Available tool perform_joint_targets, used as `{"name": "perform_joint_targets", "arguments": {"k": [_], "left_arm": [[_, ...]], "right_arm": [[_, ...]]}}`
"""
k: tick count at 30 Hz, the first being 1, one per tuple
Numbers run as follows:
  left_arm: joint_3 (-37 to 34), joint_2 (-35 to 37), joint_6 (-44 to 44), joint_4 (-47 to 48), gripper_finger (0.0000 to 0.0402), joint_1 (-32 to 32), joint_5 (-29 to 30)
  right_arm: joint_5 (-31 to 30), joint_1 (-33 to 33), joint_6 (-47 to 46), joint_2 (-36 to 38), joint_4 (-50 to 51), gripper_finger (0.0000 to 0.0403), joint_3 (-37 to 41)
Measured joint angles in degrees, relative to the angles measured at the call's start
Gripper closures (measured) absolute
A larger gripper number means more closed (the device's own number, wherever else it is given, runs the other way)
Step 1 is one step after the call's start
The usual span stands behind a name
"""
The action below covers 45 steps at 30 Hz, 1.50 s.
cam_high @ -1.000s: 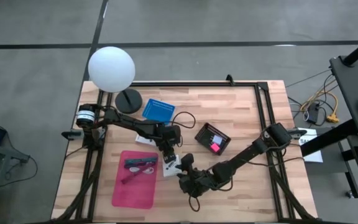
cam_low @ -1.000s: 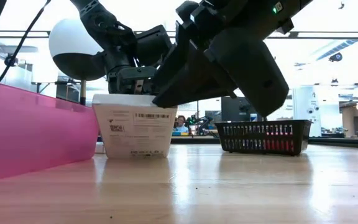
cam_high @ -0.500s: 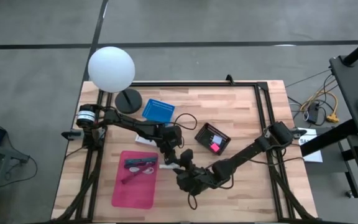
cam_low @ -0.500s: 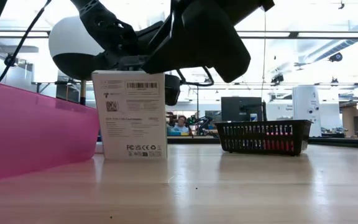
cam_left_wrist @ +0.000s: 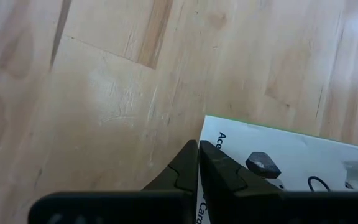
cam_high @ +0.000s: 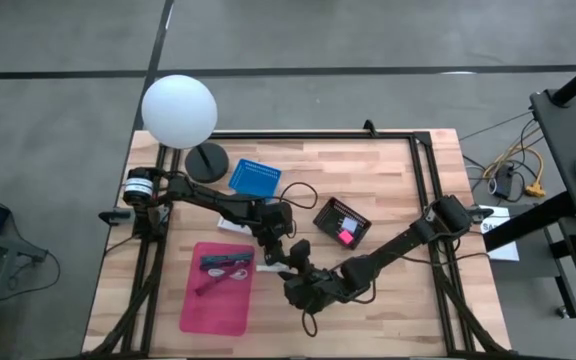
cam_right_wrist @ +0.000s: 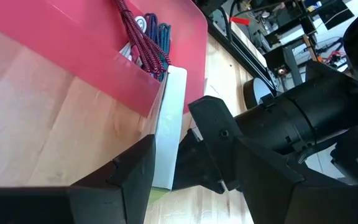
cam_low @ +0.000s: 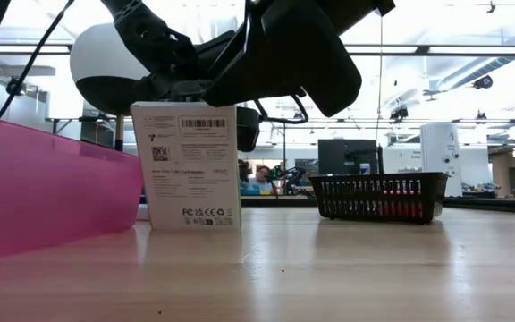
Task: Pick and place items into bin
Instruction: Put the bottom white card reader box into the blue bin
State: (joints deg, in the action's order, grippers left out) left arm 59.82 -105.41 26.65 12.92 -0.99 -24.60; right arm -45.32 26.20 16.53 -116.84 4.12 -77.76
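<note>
A white printed box (cam_low: 193,165) stands upright on its short end on the table, next to the pink bin (cam_high: 216,290). My right gripper (cam_right_wrist: 169,140) reaches in from the table's right (cam_high: 294,272) and is part open around this box. My left gripper (cam_left_wrist: 198,147), fingers shut, hovers right at the box's far side (cam_high: 276,245), beside a corner of its printed face (cam_left_wrist: 272,149). The bin holds red-purple and blue braided cords (cam_right_wrist: 143,38). Pens, cubes and cards do not show. My right gripper has the white box's upper part between its two parted fingers, one finger (cam_right_wrist: 132,171) beside each broad face, with the narrow edge (cam_right_wrist: 168,118) showing between them. It comes slanting down from the table's right. The box stays upright, its bottom end (cam_low: 195,224) on the table. My left gripper's shut tips lie beside the box's corner (cam_left_wrist: 209,121); I cannot tell whether they touch it.
A black mesh basket (cam_high: 341,222) with something pink inside sits right of the grippers. A blue card (cam_high: 256,177) and a white globe lamp (cam_high: 179,110) on a black base stand toward the far left. Bare wood lies along the near edge (cam_low: 347,268).
The white box, which leaned back about a second ago, has been tipped up and now stands straight on its end. My right gripper rose a little with it. Nothing has moved in the last half second.
</note>
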Motion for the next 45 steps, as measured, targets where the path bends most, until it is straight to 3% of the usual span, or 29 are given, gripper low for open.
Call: {"name": "perform_joint_targets", "arguments": {"k": [8,19,45], "left_arm": [[-0.18,0.02,1.13,-0.3,0.0401,0.0,-0.14],[-0.27,0.02,1.91,-0.27,0.0401,0.04,0.08],[-0.02,0.49,1.44,-3.17,0.0402,0.11,-0.71]], "right_arm": [[0.02,0.0,-0.91,0.0,0.18,0.0204,0.02],[1.59,0.0,-14.71,0.0,0.29,0.0204,0.34],[5.3,-0.02,-19.58,-0.31,4.9,0.0204,1.66]]}}
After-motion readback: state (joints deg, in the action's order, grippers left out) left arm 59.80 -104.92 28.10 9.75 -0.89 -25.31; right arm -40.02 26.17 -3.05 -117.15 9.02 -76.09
